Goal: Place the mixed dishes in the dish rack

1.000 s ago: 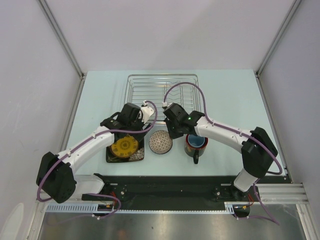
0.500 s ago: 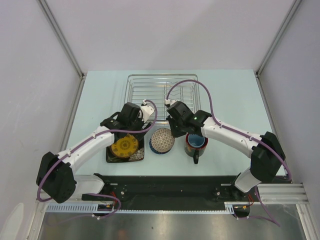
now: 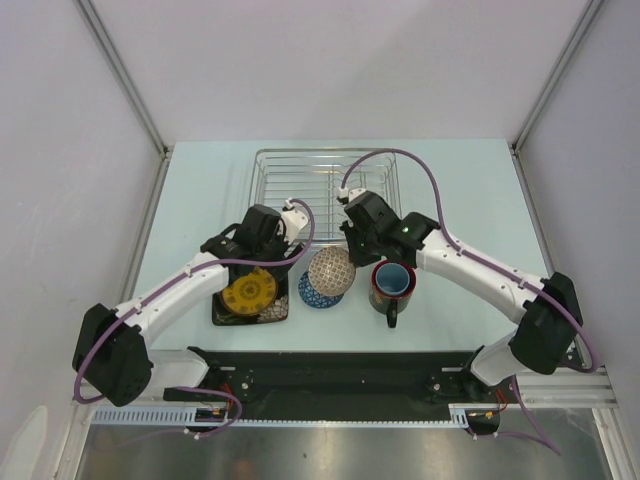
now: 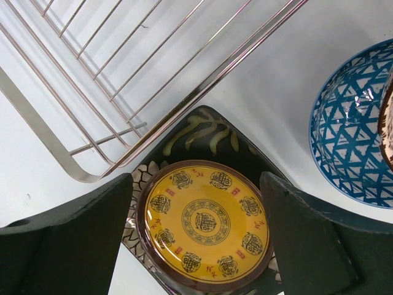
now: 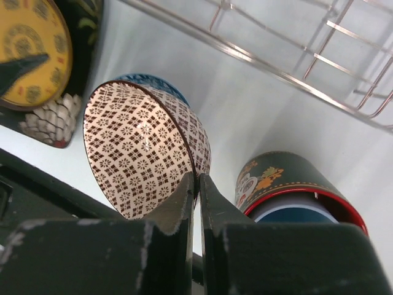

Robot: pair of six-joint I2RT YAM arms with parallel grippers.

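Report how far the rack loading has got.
Done: nothing; the dish rack holds no dishes. In hand: the right tool is shut on the brown-speckled bowl at its rim, holding it tilted over the blue bowl. Left: that blue bowl, the mug, and the yellow plate stacked on the black plate, with the left tool open above them.

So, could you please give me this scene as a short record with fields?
right claw: shut on brown-speckled bowl rim, bowl tilted partly over blue bowl
left claw: open, above yellow plate
yellow plate: lying on black square plate
mug: upright on table, right of bowls
dish rack: no dishes seen inside
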